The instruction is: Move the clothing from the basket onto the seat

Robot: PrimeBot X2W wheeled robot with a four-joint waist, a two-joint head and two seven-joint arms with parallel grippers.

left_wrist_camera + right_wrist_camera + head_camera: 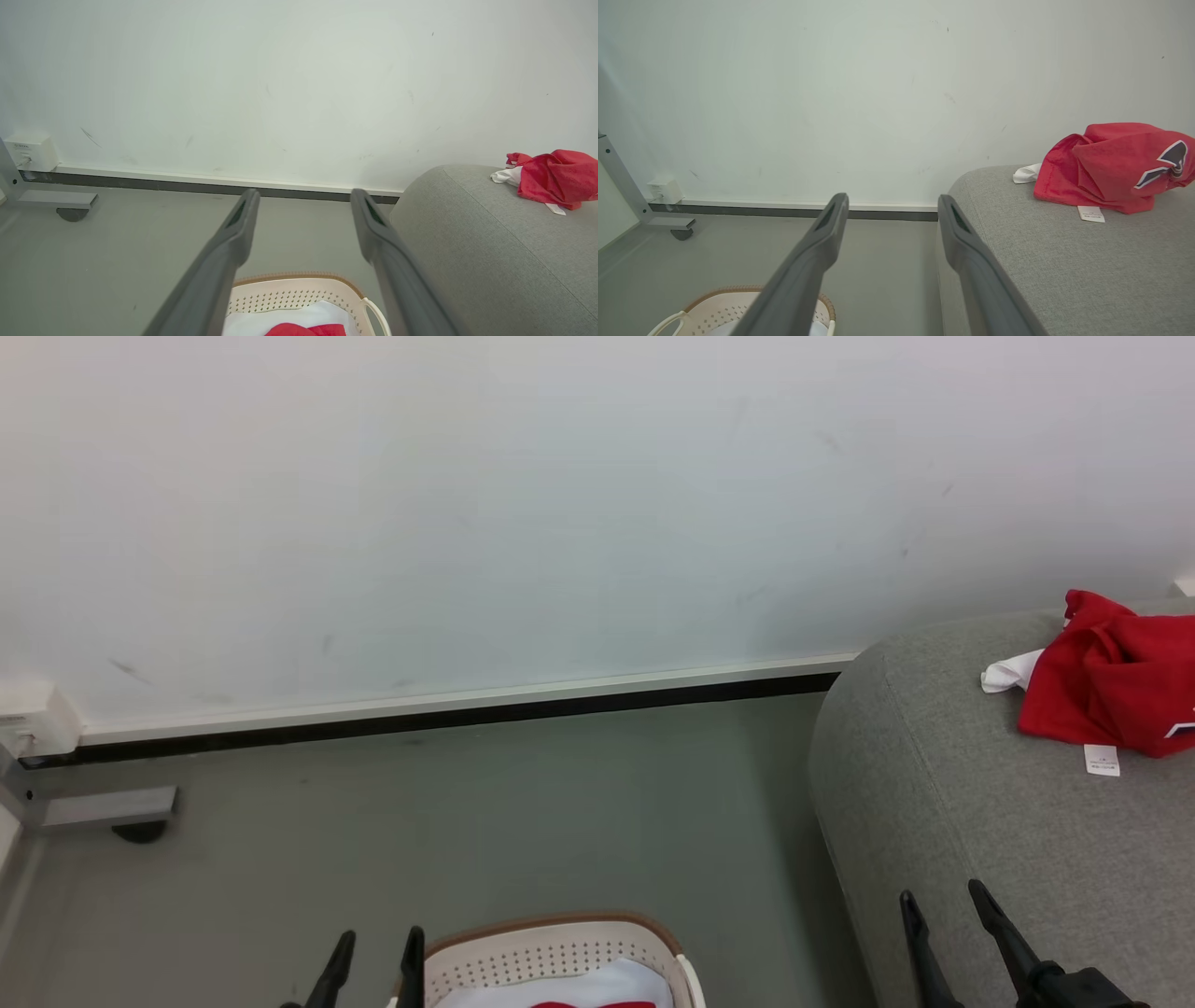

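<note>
**Operator:** Where is the clothing?
**Spotter:** Red-and-white clothing sits bunched in the basket, low beneath your left jaws, the nearer pair; its long axis cannot be told. Both pairs stand wide apart, holding nothing.
**Operator:** What's around?
**Spotter:** The seat rises right of the basket, under your right jaws. One red garment lies on it, well ahead. Nothing visible bars the lift.
</note>
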